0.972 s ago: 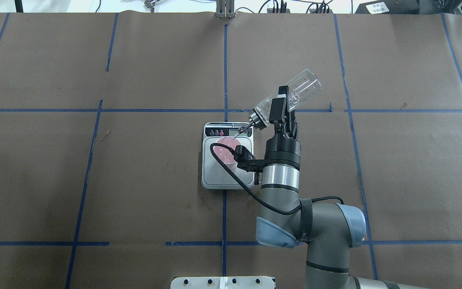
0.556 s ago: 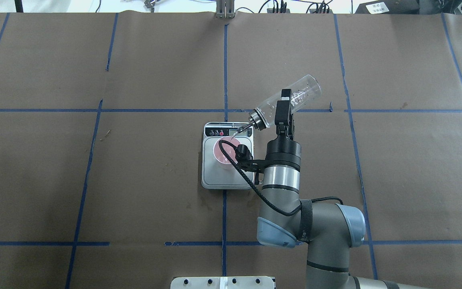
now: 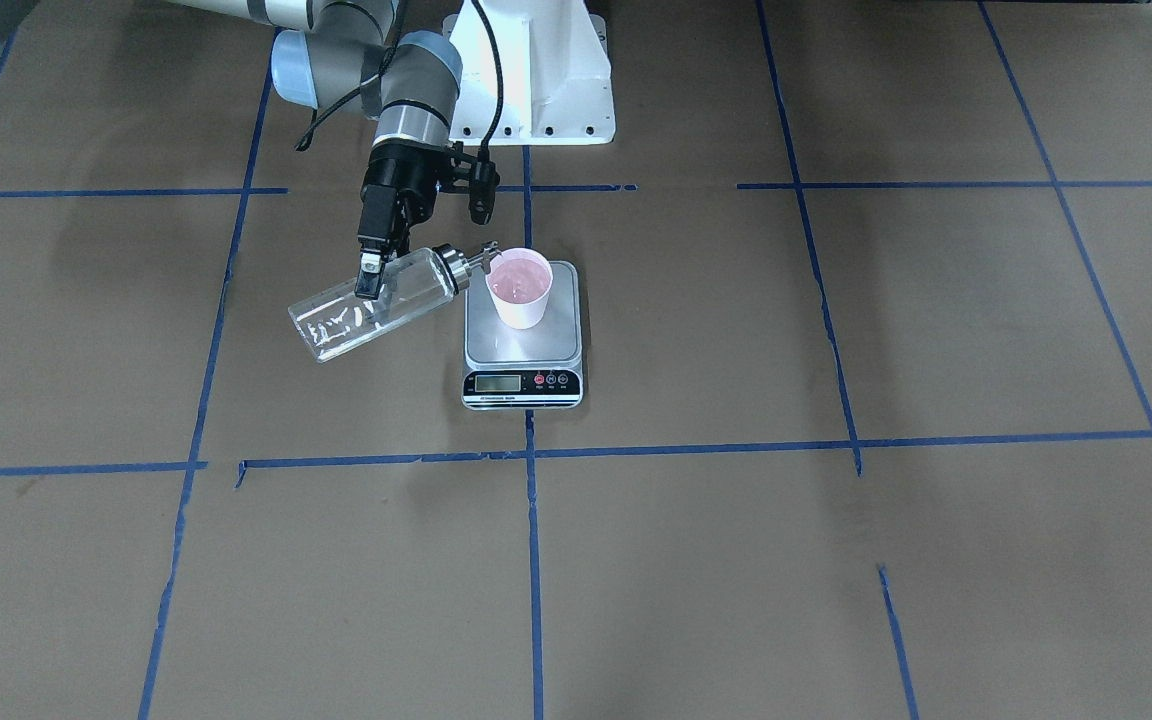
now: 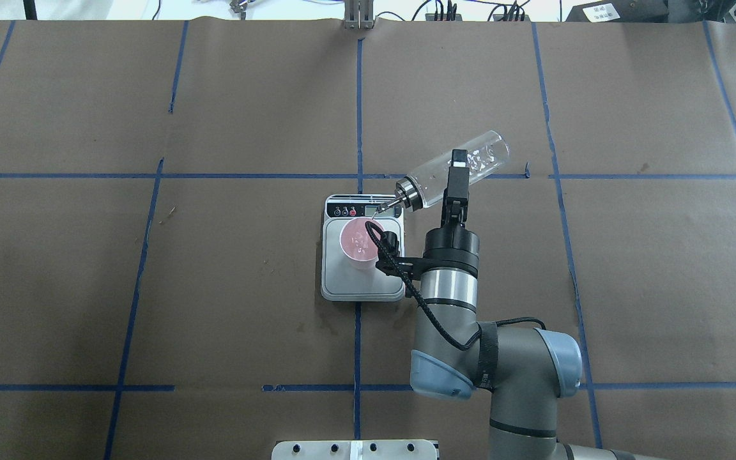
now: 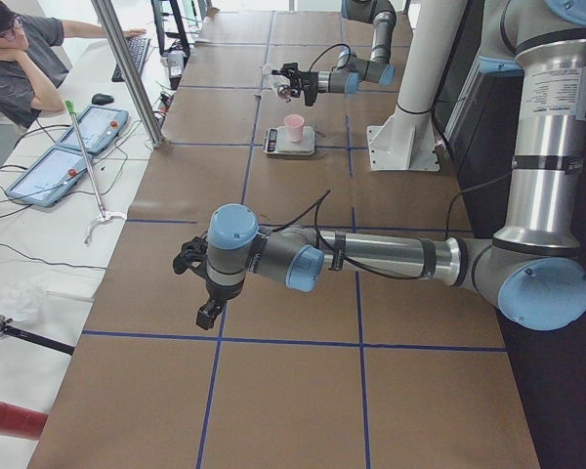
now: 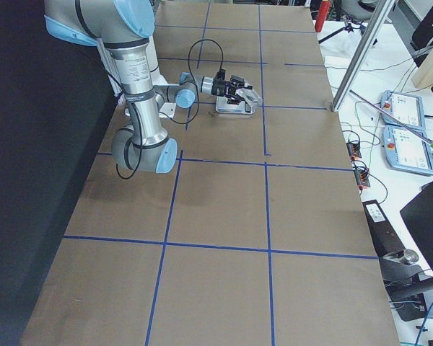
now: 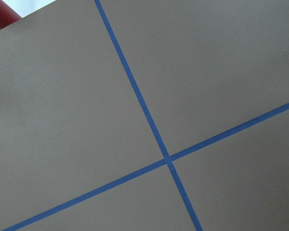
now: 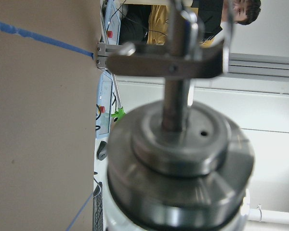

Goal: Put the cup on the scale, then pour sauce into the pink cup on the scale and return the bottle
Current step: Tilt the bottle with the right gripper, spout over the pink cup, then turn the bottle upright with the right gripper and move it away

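The pink cup stands on the far half of the scale, and shows from the front too on the steel platform. My right gripper is shut on the clear glass bottle, held tilted just right of the scale. Its silver cap and thin spout point at the cup's far rim. Droplets glint inside the bottle; the sauce itself is hard to see. The right wrist view is filled by the cap. My left gripper hangs over bare table far away; I cannot tell its state.
Brown paper with blue tape lines covers the table. The robot's white base is on the near side of the scale. A black cable loops from the right wrist over the scale's corner. A person and tablets are beyond the table's far edge.
The right wrist has rolled and the bottle's base has come down, so the bottle lies flatter. The spout stays at the cup's rim. The wrist camera and cable have shifted off the cup.
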`<state>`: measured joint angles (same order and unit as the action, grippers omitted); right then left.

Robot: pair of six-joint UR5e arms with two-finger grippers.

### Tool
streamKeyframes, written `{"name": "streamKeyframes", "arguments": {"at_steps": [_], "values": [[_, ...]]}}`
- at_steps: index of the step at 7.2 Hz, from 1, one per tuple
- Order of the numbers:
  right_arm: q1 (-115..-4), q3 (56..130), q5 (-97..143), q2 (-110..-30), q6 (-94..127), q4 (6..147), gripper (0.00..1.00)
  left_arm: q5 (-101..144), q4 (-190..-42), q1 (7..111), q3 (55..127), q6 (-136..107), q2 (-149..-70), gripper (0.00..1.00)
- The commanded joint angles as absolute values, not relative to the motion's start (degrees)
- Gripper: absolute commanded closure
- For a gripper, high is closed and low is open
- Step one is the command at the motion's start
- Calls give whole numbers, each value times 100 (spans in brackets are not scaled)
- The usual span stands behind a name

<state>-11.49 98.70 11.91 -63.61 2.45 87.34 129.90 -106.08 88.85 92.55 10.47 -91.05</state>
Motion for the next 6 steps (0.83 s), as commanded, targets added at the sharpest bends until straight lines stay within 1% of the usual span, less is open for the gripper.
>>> {"name": "streamKeyframes", "arguments": {"at_steps": [1, 2, 3, 6], "values": [[-1081, 9888, 1222, -6372, 902, 8728, 100, 12990, -10608, 8886, 9255, 1046, -9105, 0], [-1055, 9931, 1317, -6372, 1480, 8710, 100, 12990, -10608, 8886, 9255, 1046, -9105, 0], [-1011, 9914, 1545, -6416, 2216, 8040, 100, 12999, -10608, 8886, 9255, 1046, -9105, 0], [-1019, 9940, 2081, -7239, 2347, 4695, 100, 12990, -10608, 8894, 9264, 1046, -9132, 0]]}}
